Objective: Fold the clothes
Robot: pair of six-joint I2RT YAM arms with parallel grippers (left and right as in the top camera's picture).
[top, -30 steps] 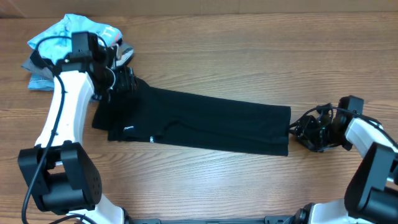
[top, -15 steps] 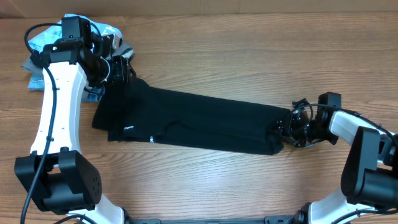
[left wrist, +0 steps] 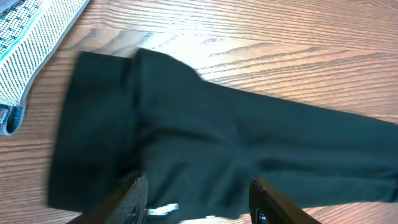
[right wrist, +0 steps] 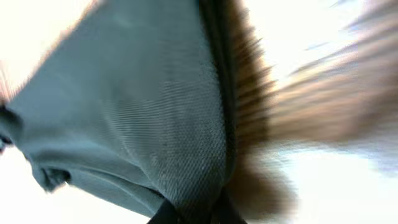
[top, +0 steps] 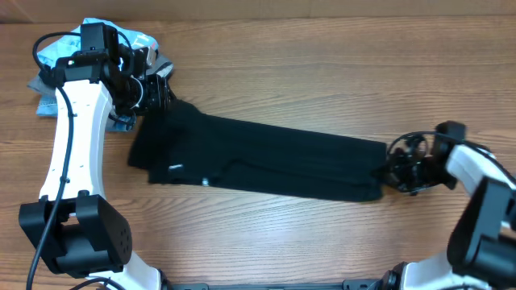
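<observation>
The clothes, a black T-shirt [top: 266, 161], lie folded into a long strip across the table, with a small white print [top: 172, 167] near the left end. My left gripper [top: 157, 95] hovers over the strip's upper left corner. In the left wrist view its fingers [left wrist: 134, 199] stand apart above the black T-shirt [left wrist: 217, 143], holding nothing. My right gripper [top: 385, 171] is at the strip's right end. In the right wrist view that gripper [right wrist: 193, 214] is shut on a bunched edge of the black T-shirt [right wrist: 155, 118].
A pile of other garments, a light-blue shirt [top: 89, 39] over grey ones, lies at the back left corner behind the left arm. Its patterned edge [left wrist: 37, 43] shows in the left wrist view. Bare wood table [top: 322, 80] surrounds the strip.
My right gripper moved in onto the shirt's right end, closed on it and drew back right, dragging the strip slightly rightward. The left gripper lifted off the left end toward the back.
</observation>
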